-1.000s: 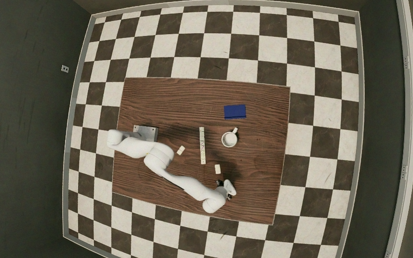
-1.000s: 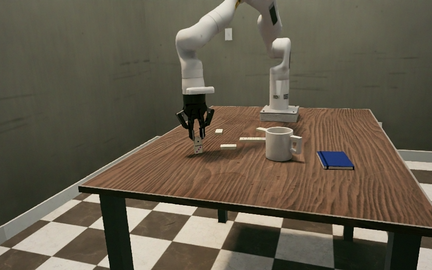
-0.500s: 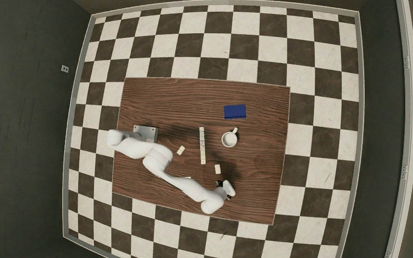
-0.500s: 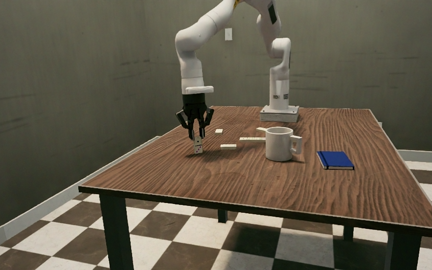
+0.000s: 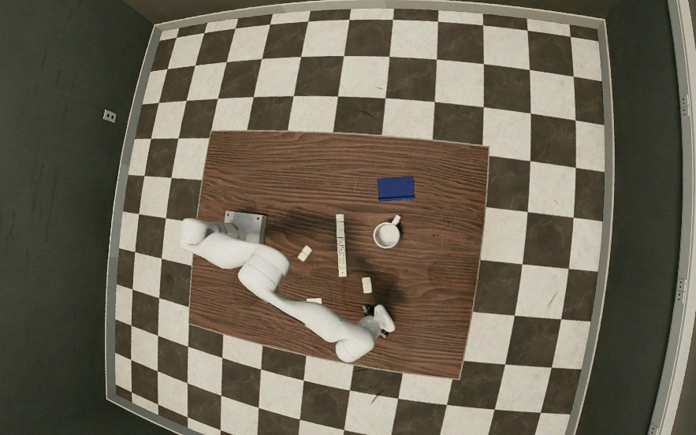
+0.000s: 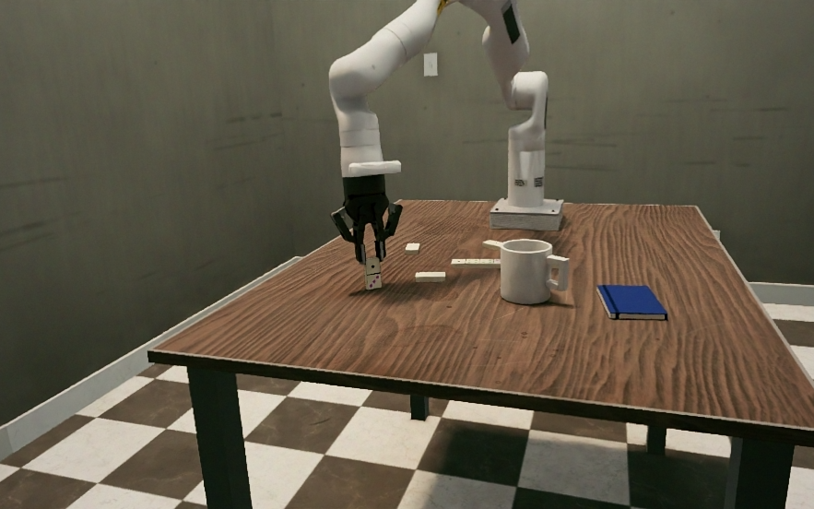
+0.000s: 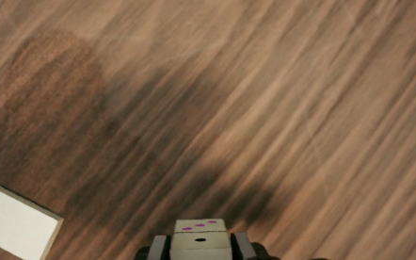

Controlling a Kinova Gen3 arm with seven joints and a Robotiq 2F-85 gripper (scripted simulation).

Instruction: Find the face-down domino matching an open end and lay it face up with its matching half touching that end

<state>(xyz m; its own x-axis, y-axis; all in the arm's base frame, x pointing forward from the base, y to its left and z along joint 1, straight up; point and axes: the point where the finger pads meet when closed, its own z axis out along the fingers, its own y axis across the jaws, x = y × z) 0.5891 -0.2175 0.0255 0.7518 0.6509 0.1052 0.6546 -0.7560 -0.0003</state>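
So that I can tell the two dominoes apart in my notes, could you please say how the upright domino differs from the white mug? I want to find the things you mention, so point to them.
The upright domino [image 6: 372, 273] [image 7: 200, 240] is a thin, flat-sided block; the white mug [image 5: 386, 235] [image 6: 525, 271] is round and hollow. The domino shows dark and purple pips; the mug is plain. The domino is between the claw's [image 6: 370, 254] [image 7: 200, 247] fingers; the mug stands free.

Surface [image 5: 437, 216] [image 6: 586, 354] [image 7: 330, 118]: brown wood look, streaked grain, low sheen (a few fine scratches). Mug [image 5: 386, 235] [image 6: 525, 271], at the surface's three o'clock in the top view: white, smooth, ceramic-looking. Notebook [image 5: 396, 188] [image 6: 631, 301], one o'clock: blue, matt cover. Dominoes, such as the one [image 5: 367, 285] [image 6: 430, 277] [image 7: 12, 221] at five o'clock: cream, smooth, plastic-looking. Arm [image 5: 264, 273] [image 6: 369, 66]: white, smooth, softly glossy. Floor [image 5: 411, 78] [image 6: 371, 436]: marble-look tiles, dark ones veined.
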